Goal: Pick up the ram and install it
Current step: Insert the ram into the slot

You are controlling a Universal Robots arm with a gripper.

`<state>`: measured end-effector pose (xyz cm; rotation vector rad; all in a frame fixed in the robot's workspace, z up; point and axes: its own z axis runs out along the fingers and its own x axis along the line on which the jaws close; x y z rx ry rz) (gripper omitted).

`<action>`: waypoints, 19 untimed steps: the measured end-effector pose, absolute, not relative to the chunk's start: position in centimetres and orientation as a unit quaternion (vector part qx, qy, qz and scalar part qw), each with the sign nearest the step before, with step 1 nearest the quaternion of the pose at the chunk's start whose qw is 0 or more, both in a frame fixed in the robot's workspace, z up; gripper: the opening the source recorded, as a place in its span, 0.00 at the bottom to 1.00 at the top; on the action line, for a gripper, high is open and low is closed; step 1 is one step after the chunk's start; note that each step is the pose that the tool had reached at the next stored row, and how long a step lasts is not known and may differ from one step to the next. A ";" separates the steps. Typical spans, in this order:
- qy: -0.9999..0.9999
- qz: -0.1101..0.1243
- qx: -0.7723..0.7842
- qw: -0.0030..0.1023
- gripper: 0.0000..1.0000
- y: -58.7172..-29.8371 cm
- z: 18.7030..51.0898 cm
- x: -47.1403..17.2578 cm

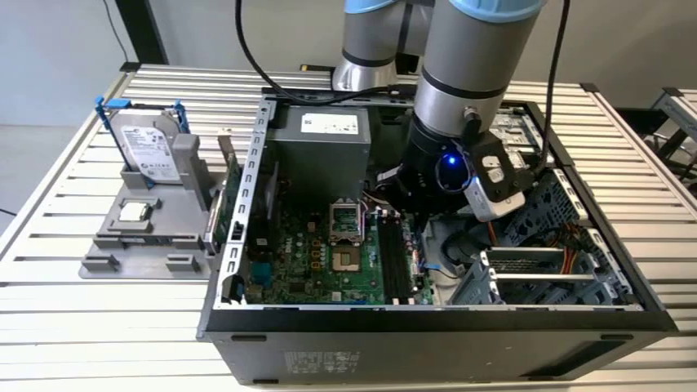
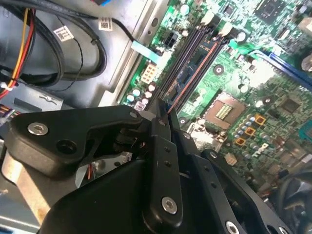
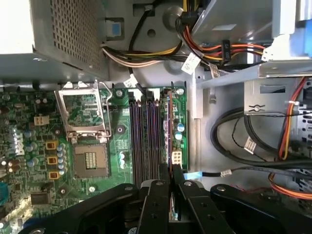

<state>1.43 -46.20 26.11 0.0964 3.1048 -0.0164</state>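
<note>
- Because the memory slots (image 3: 148,134) run lengthwise beside the empty processor socket (image 3: 87,127), the gripper (image 3: 172,187) hangs low inside the open computer case (image 1: 436,327), its fingers (image 2: 163,146) lined up with them.
- Pressed close, the fingers pinch a thin strip edge-on — the ram (image 3: 171,183), by my reading — held along the slot nearest the case wall so it can seat straight down.
- Whether it is seated yet, I cannot tell.
- Outside the case, the hard drive (image 1: 147,147) stands upright in its grey holder (image 1: 147,241) — clear of the arm.
</note>
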 end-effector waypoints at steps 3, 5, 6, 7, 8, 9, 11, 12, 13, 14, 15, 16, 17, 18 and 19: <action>0.999 -0.005 0.031 0.018 0.00 -46.2 25.6 1.4; 0.999 -0.005 0.030 0.018 0.00 -46.2 25.2 1.4; 0.999 -0.005 0.030 0.018 0.00 -46.3 25.0 1.4; 0.999 -0.005 0.030 0.018 0.00 -46.3 24.9 1.4; 0.999 -0.005 0.030 0.018 0.00 -46.3 24.7 1.4; 0.999 -0.005 0.030 0.018 0.00 -46.3 24.5 1.4; 0.999 -0.005 0.030 0.018 0.00 -46.4 24.1 1.4; 0.999 -0.005 0.029 0.018 0.00 -46.4 23.9 1.4; 0.999 -0.005 0.029 0.018 0.00 -46.4 23.8 1.4; 0.999 -0.005 0.028 0.018 0.00 -46.4 23.6 1.4; 0.999 -0.005 0.028 0.018 0.00 -46.5 23.4 1.4; 0.999 -0.006 0.027 0.018 0.00 -46.5 23.2 1.4; 0.999 -0.006 0.026 0.018 0.00 -46.5 23.1 1.4; 1.000 -0.006 0.025 0.018 0.00 -46.5 23.1 1.4; 1.000 -0.006 0.025 0.018 0.00 -46.6 23.0 1.4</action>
